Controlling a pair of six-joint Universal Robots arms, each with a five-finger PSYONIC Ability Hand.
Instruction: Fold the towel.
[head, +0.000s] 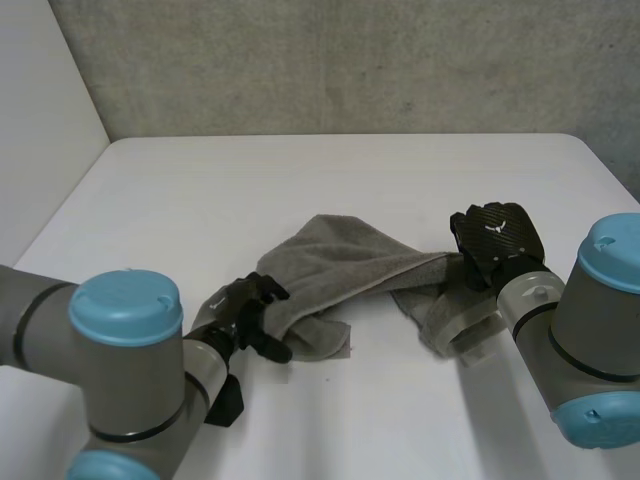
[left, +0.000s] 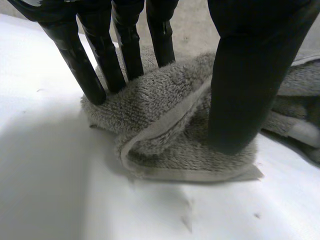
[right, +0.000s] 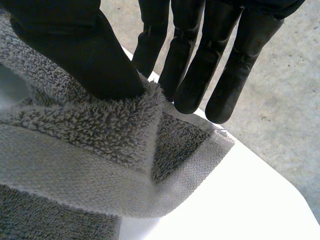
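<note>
From the head view I see the grey towel (head: 340, 265) bunched in a loose band across the middle of the white surface (head: 300, 180), stretched between my two hands. My left hand (head: 250, 312) sits at the towel's near left end, low on the surface, with fingers curled over the cloth. My right hand (head: 497, 240) is at the right end, its back turned up toward the camera, with cloth hanging below it.

In the left wrist view, the left hand (left: 250, 75) points mostly sideways. Its fingers (left: 100, 60) stand behind a folded lump of towel (left: 165, 110) and the thumb presses in front, pinching it against the surface (left: 75, 190).

In the right wrist view, the right hand (right: 75, 45) has its thumb on top of a hemmed towel (right: 75, 165) corner and straight fingers (right: 195, 65) behind it, so the cloth is clamped between them above the surface (right: 240, 195).
</note>
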